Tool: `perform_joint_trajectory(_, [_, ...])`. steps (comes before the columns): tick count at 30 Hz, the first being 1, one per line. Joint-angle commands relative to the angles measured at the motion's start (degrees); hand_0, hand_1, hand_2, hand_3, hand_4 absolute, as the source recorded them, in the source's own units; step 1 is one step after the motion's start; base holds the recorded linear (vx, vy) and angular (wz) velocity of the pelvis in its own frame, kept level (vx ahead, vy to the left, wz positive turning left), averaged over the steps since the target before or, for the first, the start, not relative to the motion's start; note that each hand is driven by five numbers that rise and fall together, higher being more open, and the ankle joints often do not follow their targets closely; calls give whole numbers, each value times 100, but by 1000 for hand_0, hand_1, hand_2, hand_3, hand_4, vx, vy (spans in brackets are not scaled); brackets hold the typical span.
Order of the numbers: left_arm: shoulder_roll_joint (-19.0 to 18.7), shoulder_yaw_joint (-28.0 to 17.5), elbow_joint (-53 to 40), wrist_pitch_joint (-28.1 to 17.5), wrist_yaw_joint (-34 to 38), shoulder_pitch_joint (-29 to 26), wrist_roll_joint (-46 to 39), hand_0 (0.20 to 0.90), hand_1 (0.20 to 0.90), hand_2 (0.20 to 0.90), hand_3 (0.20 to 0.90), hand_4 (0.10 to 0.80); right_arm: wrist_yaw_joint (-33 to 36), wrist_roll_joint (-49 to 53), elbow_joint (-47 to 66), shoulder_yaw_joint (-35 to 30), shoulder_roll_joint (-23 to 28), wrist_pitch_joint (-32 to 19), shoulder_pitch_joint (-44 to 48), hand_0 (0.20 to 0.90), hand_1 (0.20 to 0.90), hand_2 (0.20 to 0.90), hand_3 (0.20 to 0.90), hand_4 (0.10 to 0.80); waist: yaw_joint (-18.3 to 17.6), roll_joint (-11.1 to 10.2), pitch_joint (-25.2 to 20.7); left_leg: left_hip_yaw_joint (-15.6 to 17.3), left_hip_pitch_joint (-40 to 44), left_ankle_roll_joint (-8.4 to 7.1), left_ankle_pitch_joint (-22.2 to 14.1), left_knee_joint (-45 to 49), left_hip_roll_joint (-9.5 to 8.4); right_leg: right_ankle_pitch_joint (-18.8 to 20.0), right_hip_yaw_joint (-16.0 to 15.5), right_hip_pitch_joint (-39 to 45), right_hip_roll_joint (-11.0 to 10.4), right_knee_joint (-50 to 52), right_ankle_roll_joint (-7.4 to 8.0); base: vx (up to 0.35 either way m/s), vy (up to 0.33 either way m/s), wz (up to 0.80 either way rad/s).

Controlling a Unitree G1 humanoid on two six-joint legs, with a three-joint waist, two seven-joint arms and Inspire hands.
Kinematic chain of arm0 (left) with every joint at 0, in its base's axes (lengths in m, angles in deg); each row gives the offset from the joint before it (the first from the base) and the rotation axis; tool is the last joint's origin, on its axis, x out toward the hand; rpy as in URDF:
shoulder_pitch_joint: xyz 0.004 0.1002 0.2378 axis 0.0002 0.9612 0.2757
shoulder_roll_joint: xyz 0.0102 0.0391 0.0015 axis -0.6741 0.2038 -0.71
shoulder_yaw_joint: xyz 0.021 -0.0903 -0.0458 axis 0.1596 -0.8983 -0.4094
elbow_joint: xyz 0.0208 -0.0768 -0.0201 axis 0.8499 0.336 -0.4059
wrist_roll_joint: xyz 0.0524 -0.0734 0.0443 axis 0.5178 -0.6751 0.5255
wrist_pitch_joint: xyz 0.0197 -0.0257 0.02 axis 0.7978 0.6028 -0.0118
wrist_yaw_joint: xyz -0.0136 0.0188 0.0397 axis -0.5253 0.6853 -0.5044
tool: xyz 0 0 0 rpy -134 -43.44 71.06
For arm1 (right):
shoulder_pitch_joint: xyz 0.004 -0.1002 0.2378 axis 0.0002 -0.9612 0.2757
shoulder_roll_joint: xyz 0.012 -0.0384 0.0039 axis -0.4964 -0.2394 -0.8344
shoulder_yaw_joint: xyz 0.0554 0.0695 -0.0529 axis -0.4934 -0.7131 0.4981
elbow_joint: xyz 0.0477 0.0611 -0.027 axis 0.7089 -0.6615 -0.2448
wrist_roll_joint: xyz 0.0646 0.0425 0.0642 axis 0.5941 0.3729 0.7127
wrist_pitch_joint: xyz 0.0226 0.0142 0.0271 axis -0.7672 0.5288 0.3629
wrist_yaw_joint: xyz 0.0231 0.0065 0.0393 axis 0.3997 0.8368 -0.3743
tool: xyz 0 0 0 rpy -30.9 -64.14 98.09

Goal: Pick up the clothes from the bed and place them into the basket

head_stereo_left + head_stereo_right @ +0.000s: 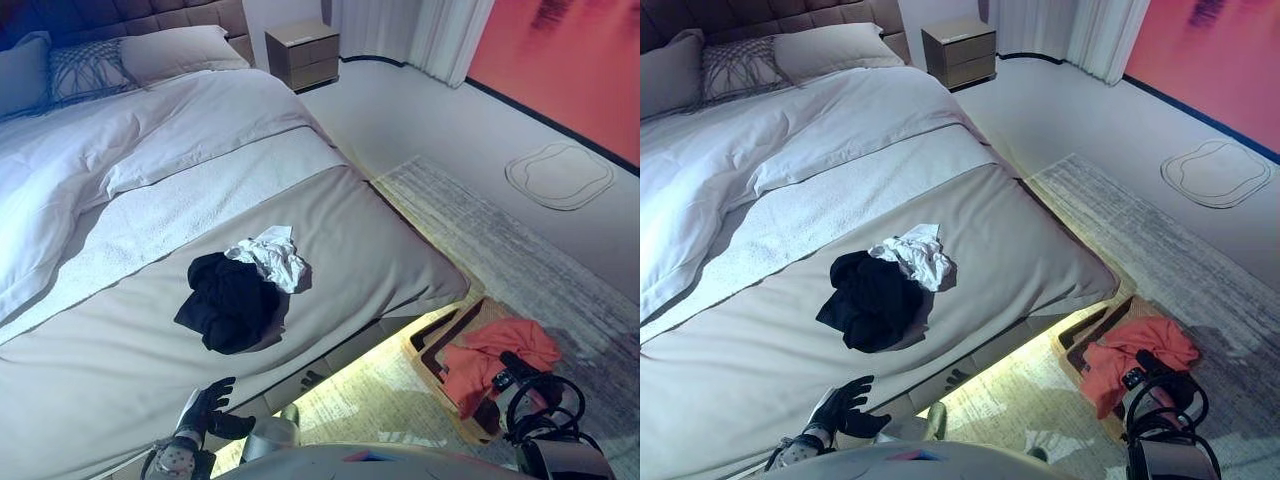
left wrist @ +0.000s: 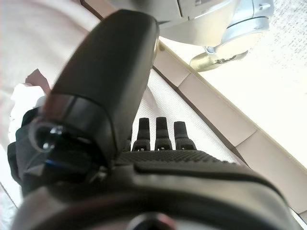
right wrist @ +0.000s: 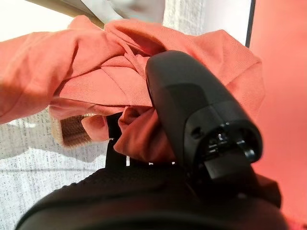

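Left hand (image 1: 208, 407) at 7 o'clock, fingers spread and empty, by the bed (image 1: 110, 370) edge. Just past it at 8 o'clock: black garment (image 1: 228, 302) with a white garment (image 1: 272, 257) touching its far side. Both look light, limp, bunched; you'll want a pinch at the thick middle folds, since edges will likely trail. Right, at 4 o'clock: basket (image 1: 432, 352) on the floor, orange garment (image 1: 495, 362) draped into it. Right hand (image 3: 201, 124) is against that cloth; can't tell if its fingers grip it.
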Motion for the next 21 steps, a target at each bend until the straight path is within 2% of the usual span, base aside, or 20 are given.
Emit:
perform_joint_trajectory(1, [-11, 44, 134, -373, 88, -285, -28, 900, 900, 900, 900, 800, 265, -96, 220, -42, 751, -372, 388, 300, 300, 300, 200, 100, 26, 40, -155, -504, -387, -111, -8, 95, -58, -347, -200, 111, 33, 416, 92, 0, 0, 0])
perform_joint_trajectory(15, [-121, 74, 103, -327, 101, -255, -133, 900, 900, 900, 900, 800, 692, -229, 331, -223, 1156, -214, 485, 300, 300, 300, 200, 100, -13, 96, -109, -557, -227, -108, -8, -55, -80, -326, -241, 130, 15, 404, 113, 0, 0, 0])
perform_joint_trajectory(16, [-127, 64, 97, -314, 93, -251, -139, 900, 900, 900, 900, 800, 788, -256, 334, -233, 1182, -193, 492, 462, 462, 462, 389, 289, -11, 96, -112, -563, -219, -107, -8, -70, -82, -328, -245, 131, 17, 400, 114, 0, 0, 0])
perform_joint_trajectory(17, [-134, 64, 89, -290, 84, -247, -154, 900, 900, 900, 900, 800, 799, -242, 330, -250, 1206, -203, 496, 761, 761, 761, 738, 638, -11, 98, -118, -564, -208, -108, -6, -89, -78, -328, -249, 132, 19, 396, 117, 0, 0, 0])
perform_joint_trajectory(18, [-141, 68, 86, -272, 72, -244, -162, 900, 900, 900, 900, 800, 783, -233, 312, -277, 1238, -203, 507, 900, 900, 900, 900, 800, -11, 101, -123, -563, -194, -109, -5, -106, -75, -327, -254, 136, 22, 391, 120, 0, 0, 0])
perform_joint_trajectory(21, [-132, 62, 100, -281, 47, -222, -184, 900, 900, 900, 900, 800, 701, -273, 351, -286, 1261, -220, 528, 900, 900, 900, 900, 800, -10, 106, -127, -584, -168, -109, -10, -132, -78, -331, -262, 143, 28, 387, 119, 0, 0, 0])
